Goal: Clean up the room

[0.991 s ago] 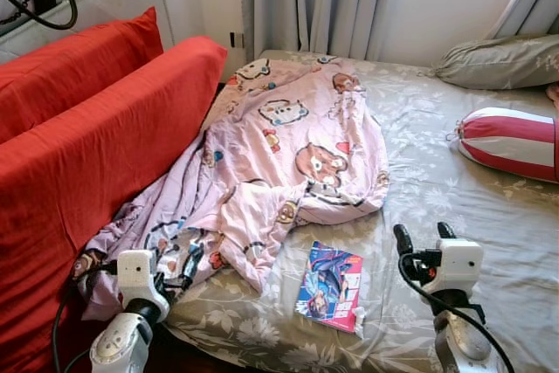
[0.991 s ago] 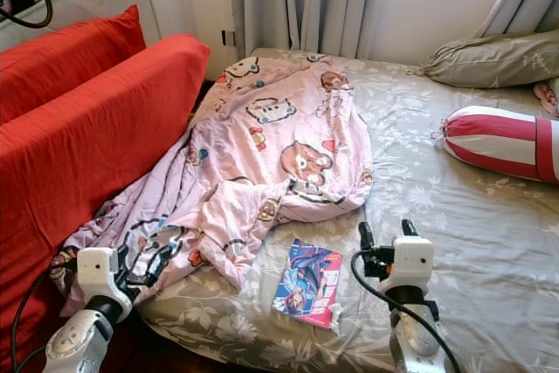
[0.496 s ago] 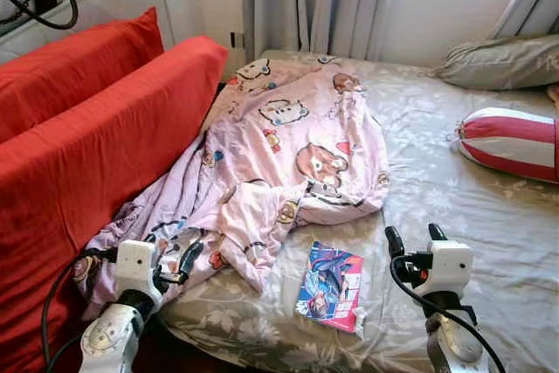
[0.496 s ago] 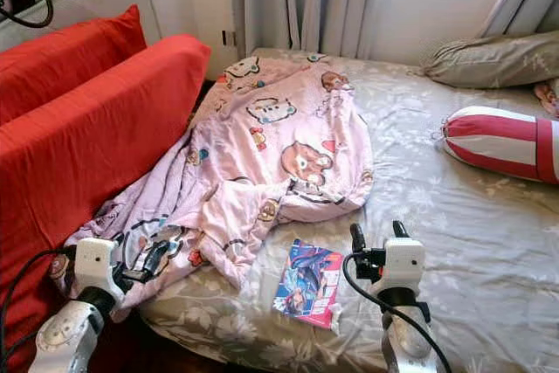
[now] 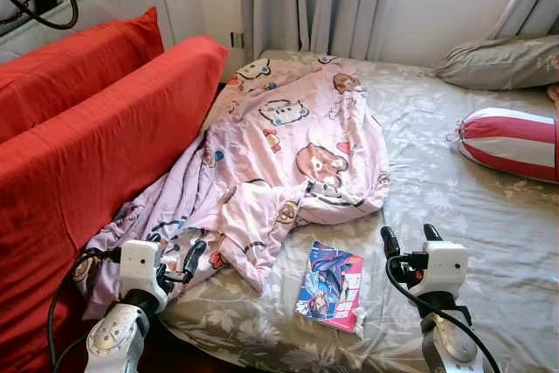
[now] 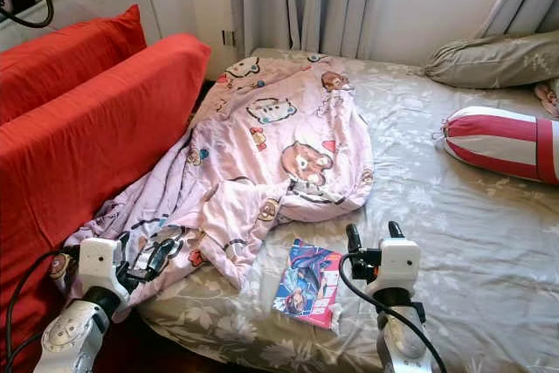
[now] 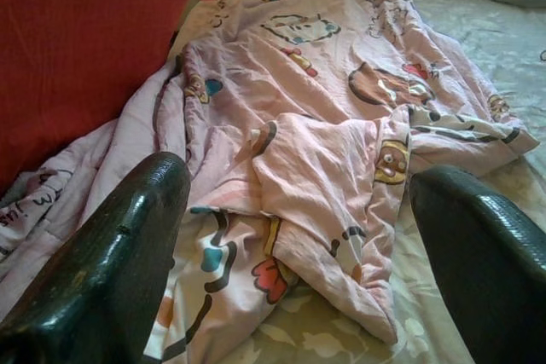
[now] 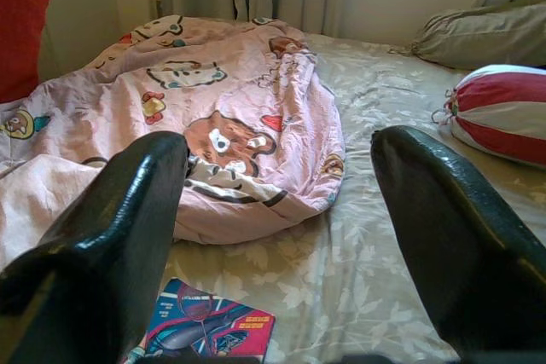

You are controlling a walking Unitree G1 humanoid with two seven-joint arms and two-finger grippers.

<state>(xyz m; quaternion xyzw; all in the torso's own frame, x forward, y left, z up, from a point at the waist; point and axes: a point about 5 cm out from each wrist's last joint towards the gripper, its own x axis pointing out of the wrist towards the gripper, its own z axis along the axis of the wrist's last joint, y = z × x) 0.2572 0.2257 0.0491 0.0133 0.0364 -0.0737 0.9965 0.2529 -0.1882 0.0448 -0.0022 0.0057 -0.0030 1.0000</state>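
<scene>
Blanket [image 5: 279, 159] is the big job on this bed, pink with cartoon prints, and it lies rumpled from the near left corner up toward the curtains. Nearest us, the left claw [image 5: 171, 255] hangs with its fingers spread wide, empty, right at the blanket's near crumpled hem, though well above the cloth. Through the left wrist view that folded hem [image 7: 324, 185] sits squarely between the two black fingers, ahead and below. Over on the other side, the right claw [image 5: 407, 238] is open too and holds nothing, poised above the grey floral bed sheet [image 5: 472, 198]. A magazine [image 5: 332, 286] with a glossy blue cover lies flat just beside it, to its left, with the blanket's lower edge a little beyond.

My read: this is the approach step, nothing gripped yet. Next, I'd judge, the left claw wants to dip and pinch that near hem, and the right one to catch the far edge or the magazine. Soft cloth will bunch, so a deep bite is called for.

Farther off, a red cushion [image 5: 96, 137] flanks the blanket's left side, a striped bolster [image 5: 507, 141] rests to the right, and a grey pillow [image 5: 498, 60] lies by the window.
</scene>
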